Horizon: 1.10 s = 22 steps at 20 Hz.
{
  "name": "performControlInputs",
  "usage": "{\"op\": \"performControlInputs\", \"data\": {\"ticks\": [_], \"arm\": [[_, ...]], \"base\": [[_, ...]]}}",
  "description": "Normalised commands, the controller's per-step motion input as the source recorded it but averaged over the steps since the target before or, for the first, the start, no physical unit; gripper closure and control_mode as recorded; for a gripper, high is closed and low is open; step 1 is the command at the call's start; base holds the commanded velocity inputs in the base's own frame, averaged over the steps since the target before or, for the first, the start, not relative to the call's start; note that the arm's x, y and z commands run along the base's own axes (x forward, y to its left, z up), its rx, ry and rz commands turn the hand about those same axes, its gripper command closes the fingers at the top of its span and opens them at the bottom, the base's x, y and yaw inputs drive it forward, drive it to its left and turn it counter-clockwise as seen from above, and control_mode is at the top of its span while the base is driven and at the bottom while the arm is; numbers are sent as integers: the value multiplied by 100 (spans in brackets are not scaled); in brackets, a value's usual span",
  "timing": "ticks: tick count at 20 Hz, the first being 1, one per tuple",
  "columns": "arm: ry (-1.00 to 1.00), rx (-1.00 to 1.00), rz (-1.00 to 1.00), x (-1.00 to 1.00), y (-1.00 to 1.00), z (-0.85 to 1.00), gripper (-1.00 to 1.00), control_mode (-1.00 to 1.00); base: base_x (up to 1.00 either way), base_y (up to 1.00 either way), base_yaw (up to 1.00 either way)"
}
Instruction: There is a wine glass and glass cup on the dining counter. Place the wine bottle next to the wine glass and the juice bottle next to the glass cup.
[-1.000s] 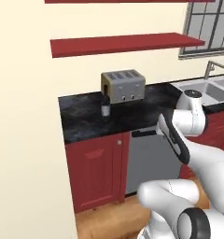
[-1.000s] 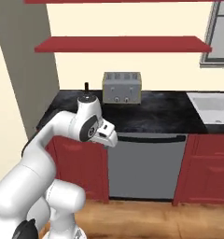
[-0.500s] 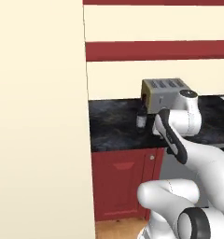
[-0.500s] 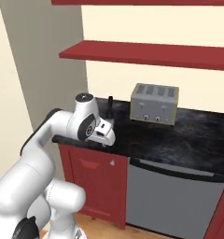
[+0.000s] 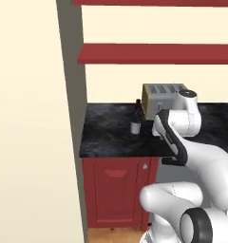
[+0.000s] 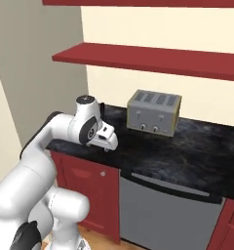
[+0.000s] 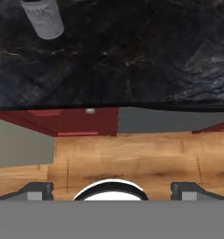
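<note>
At the far left stands a tall pale wall [image 5: 30, 118]. Next to it is a black stone surface [image 5: 106, 137] over a red cupboard door [image 5: 117, 187]. The wine bottle [image 5: 135, 122] stands upright on this surface, about midway from front to back and just beside the silver toaster [image 5: 161, 98], on its left. In the hand view the bottle's pale label [image 7: 45, 18] is at the top left, well apart from the fingers [image 7: 112, 190]. The two tips are spread wide with nothing between them, over the wooden floor [image 7: 132, 156]. A long red shelf [image 6: 153, 58] hangs above the toaster. A grey dishwasher front [image 6: 163, 215] sits below the surface on the right.
</note>
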Motion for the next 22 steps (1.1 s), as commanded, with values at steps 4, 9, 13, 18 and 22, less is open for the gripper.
{"op": "performControlInputs", "data": {"ticks": [4, 9, 13, 18, 22], "arm": [[0, 0, 0, 0, 0, 0, -100, 100], [0, 0, 0, 0, 0, 0, -100, 100], [0, 0, 0, 0, 0, 0, -100, 100], [0, 0, 0, 0, 0, 0, -100, 100], [0, 0, 0, 0, 0, 0, -100, 100]], "base": [[12, -65, 11], [37, -42, 7], [42, -25, 0], [43, -27, 0], [44, -19, 0]]}}
